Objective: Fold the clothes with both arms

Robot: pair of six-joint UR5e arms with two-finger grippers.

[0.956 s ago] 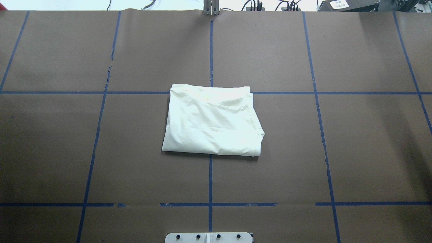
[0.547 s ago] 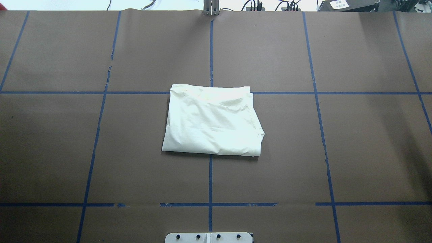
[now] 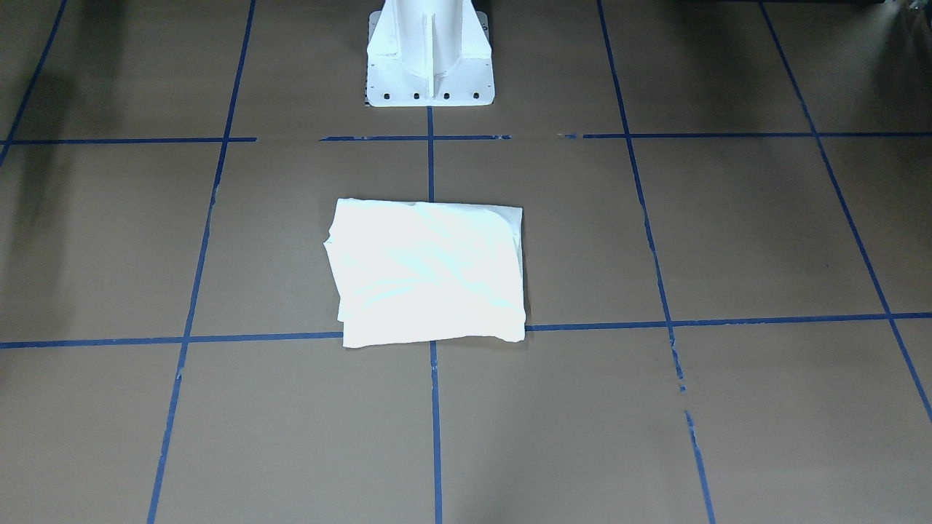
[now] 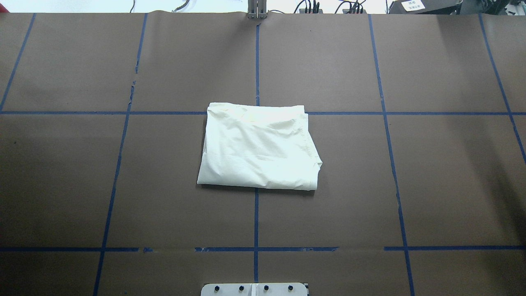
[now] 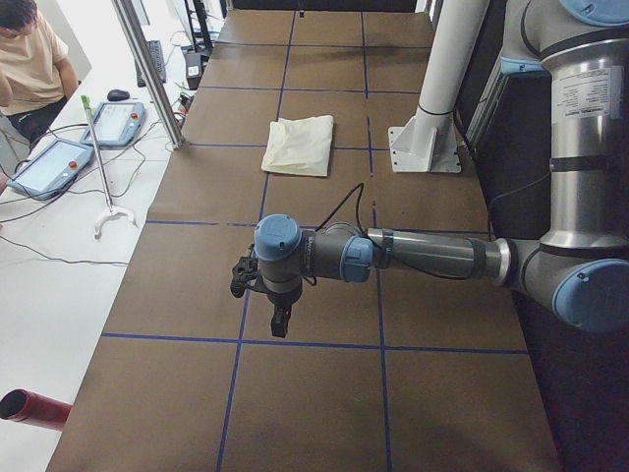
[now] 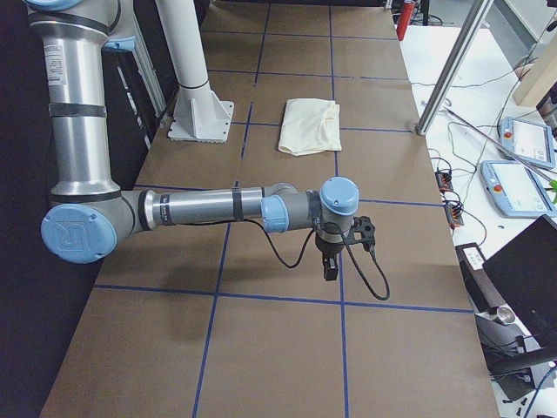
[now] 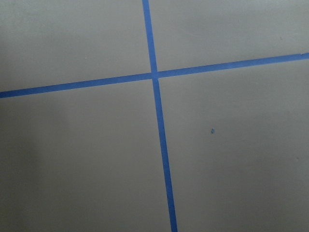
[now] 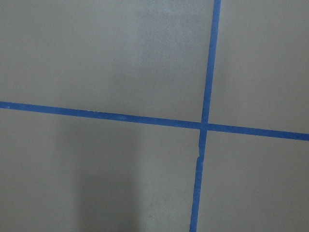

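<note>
The cream-white shirt [image 4: 259,148] lies folded into a rough rectangle at the middle of the brown table, plain side up; no print shows. It also shows in the front view [image 3: 429,273] and both side views [image 5: 300,145] [image 6: 311,124]. Both arms are out of the overhead and front views. The left arm reaches out low over the table's left end, its gripper [image 5: 280,320] pointing down, far from the shirt. The right arm does the same at the right end, its gripper [image 6: 331,266] pointing down. I cannot tell whether either is open or shut. Both wrist views show only table and tape.
Blue tape lines [image 4: 256,218] grid the brown table. The white pedestal base [image 3: 429,54] stands at the table's near edge. An operator [image 5: 29,59], teach pendants [image 5: 49,165] [image 6: 520,187] and cables lie on side benches beyond the table's far edge.
</note>
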